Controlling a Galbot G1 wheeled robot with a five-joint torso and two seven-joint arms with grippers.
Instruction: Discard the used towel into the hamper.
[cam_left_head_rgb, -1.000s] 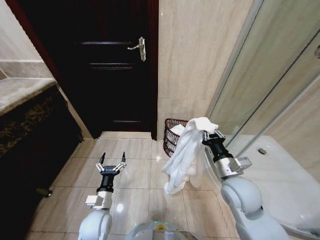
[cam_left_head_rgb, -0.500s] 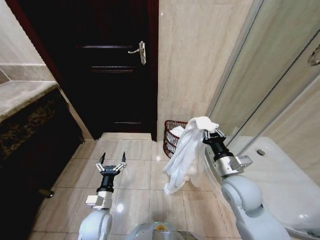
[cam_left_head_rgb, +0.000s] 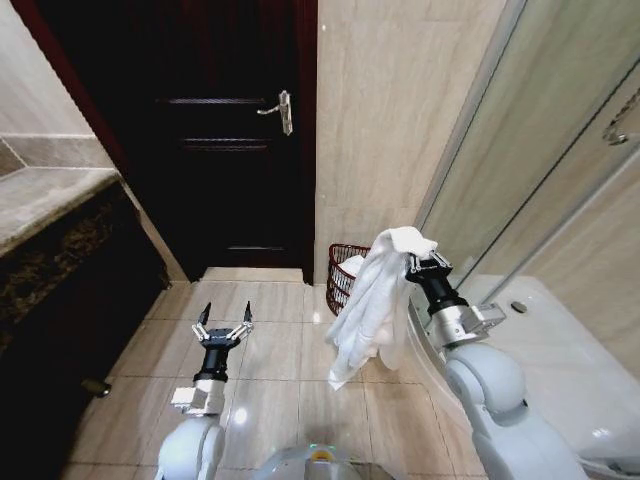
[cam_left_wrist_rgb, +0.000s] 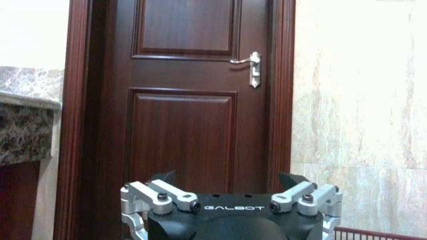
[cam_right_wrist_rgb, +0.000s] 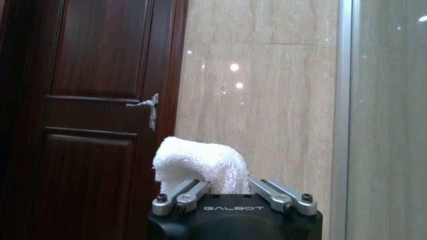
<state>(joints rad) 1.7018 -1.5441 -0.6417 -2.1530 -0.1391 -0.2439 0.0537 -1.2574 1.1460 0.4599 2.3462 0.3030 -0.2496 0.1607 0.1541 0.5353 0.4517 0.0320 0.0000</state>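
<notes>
A white towel hangs from my right gripper, which is shut on its top fold; the cloth drapes down toward the floor tiles. In the right wrist view the towel bulges up between the fingers. The hamper, a dark reddish wire basket holding some white cloth, stands on the floor against the beige wall, just behind the hanging towel and partly hidden by it. My left gripper is held open and empty over the floor, well left of the hamper. A sliver of the hamper rim shows in the left wrist view.
A dark wooden door with a metal handle is straight ahead. A stone counter runs along the left. A glass shower panel and a white tub edge close off the right.
The whole head view has shifted slightly, so the camera moved. The right gripper still holds the towel the same way; the left arm has not moved.
</notes>
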